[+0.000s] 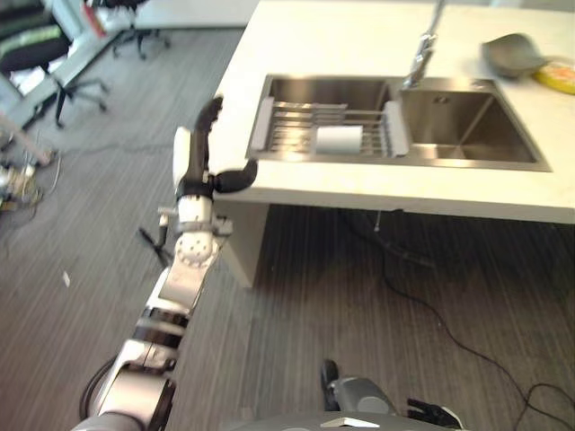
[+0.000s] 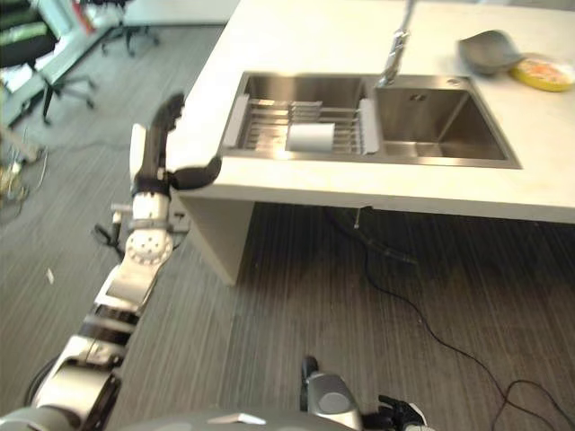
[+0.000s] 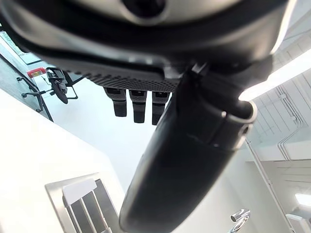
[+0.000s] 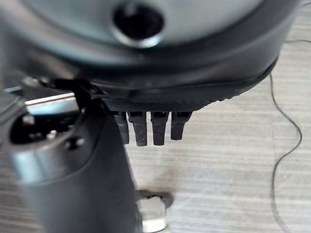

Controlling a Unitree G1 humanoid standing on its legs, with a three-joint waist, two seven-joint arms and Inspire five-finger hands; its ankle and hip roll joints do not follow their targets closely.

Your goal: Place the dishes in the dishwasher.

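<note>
The left hand [image 1: 193, 162] is raised at about nine o'clock in the head views, just off the worktop's [image 1: 359, 45] near left corner, fingers [image 1: 208, 115] straight and apart, thumb jutting toward the edge, holding nothing. A white dish [image 1: 340, 139] lies on the wire rack [image 1: 305, 126] across the left sink [image 1: 377, 121] basin, while a grey bowl [image 1: 512, 54] and a yellow plate [image 1: 559, 75] sit on the worktop at about two o'clock. In its wrist view the right hand [image 4: 146, 97] hangs over the floor [image 4: 233, 165], fingers [image 4: 150, 128] relaxed, empty.
</note>
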